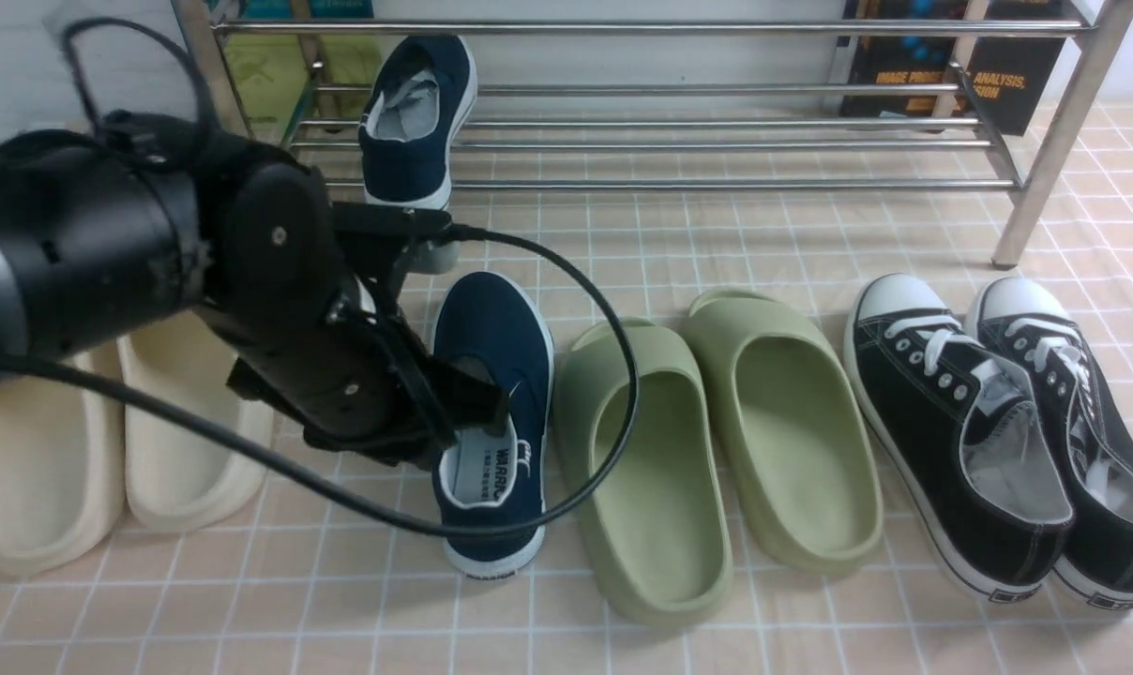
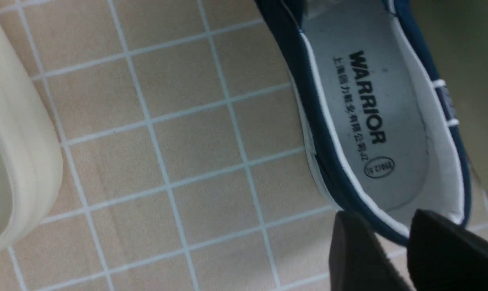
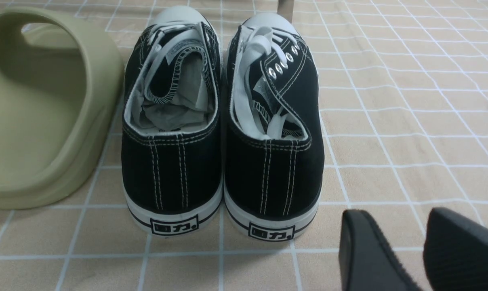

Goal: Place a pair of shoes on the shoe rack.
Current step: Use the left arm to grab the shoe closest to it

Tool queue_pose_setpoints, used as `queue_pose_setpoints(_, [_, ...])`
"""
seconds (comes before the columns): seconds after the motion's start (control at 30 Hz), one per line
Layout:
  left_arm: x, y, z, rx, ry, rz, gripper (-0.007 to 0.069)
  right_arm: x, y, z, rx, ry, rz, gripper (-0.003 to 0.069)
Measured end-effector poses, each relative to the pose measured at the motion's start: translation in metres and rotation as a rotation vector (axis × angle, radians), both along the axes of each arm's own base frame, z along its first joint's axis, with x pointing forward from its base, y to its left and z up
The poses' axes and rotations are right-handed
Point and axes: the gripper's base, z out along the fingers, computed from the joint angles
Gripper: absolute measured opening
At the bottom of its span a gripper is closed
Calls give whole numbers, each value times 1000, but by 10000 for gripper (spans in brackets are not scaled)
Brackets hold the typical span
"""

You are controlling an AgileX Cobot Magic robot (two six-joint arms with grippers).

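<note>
One navy shoe (image 1: 415,122) sits on the rack (image 1: 717,145), upper centre-left. The other navy shoe (image 1: 496,347) lies on the floor below, between cream slides (image 1: 182,450) and green slides (image 1: 660,469), with my cable (image 1: 613,319) looping over it. My left gripper (image 2: 383,220) is coming down towards its rim, fingers parted. My right gripper (image 3: 393,218) is parted and empty behind the black sneakers (image 3: 219,141).

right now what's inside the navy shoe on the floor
A grey insole printed WARRIOR shows at the heel of the navy shoe. Further in, the toe end is hidden under the upper, and the left fingers cover part of the opening.
</note>
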Motion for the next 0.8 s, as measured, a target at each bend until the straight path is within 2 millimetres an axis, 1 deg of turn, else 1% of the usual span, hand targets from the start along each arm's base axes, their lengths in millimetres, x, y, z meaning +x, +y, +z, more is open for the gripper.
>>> queue_pose_setpoints(0.03, [4,-2,-6,-8,5,21,321,0,0,0,0,0,0,239])
queue_pose_setpoints(0.07, [7,-4,-12,-13,9,36,361,0,0,0,0,0,0,239])
queue_pose_setpoints(0.17, [17,-9,-27,-32,13,77,452,0,0,0,0,0,0,239])
queue_pose_setpoints(0.23, [21,-11,-36,-34,20,89,472,0,0,0,0,0,0,239])
queue_pose_setpoints(0.3, [24,-13,-45,-24,26,92,470,0,0,0,0,0,0,239])
queue_pose_setpoints(0.33, [25,-13,-49,-18,33,93,456,0,0,0,0,0,0,239])
queue_pose_setpoints(0.4, [27,-14,-55,-3,44,89,406,0,0,0,0,0,0,239])
queue_pose_setpoints(0.43, [27,-13,-57,8,45,84,366,0,0,0,0,0,0,239])
queue_pose_setpoints(0.47, [28,-13,-57,10,45,83,348,0,0,0,0,0,0,239])
queue_pose_setpoints(0.5, [28,-13,-60,20,47,78,278,0,0,0,0,0,0,239])
queue_pose_setpoints(0.53, [28,-13,-60,23,46,77,246,0,0,0,0,0,0,239])
queue_pose_setpoints(0.57, [29,-13,-61,27,46,76,169,0,0,0,0,0,0,239])
queue_pose_setpoints(0.63, [30,-13,-59,29,41,74,71,0,0,0,0,0,0,239])
queue_pose_setpoints(0.67, [30,-14,-57,33,44,74,45,0,0,0,0,0,0,239])
queue_pose_setpoints(0.73, [32,-14,-49,37,44,74,30,0,0,0,0,0,0,239])
queue_pose_setpoints(0.8, [34,-15,-32,32,24,75,29,0,0,0,0,0,0,239])
